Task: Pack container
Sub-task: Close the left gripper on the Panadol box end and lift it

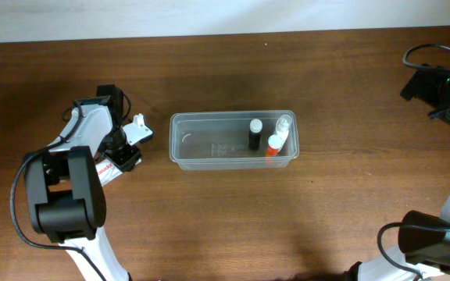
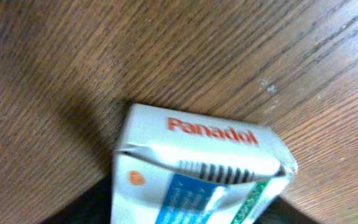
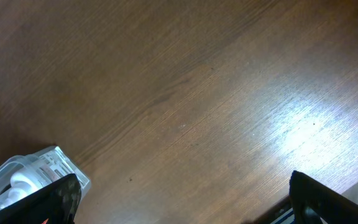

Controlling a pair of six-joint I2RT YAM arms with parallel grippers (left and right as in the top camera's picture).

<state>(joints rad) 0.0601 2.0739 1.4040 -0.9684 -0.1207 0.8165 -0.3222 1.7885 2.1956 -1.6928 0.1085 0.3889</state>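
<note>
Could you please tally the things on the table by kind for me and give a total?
Container: 1
Bottles: 3, namely the black bottle, the clear bottle and the orange bottle, all inside the container
Panadol box: 1
Total: 5

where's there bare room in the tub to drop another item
The container is bare in its left half, from its left wall to the black bottle. The right end is crowded: black bottle, clear bottle and orange bottle sit close together.
</note>
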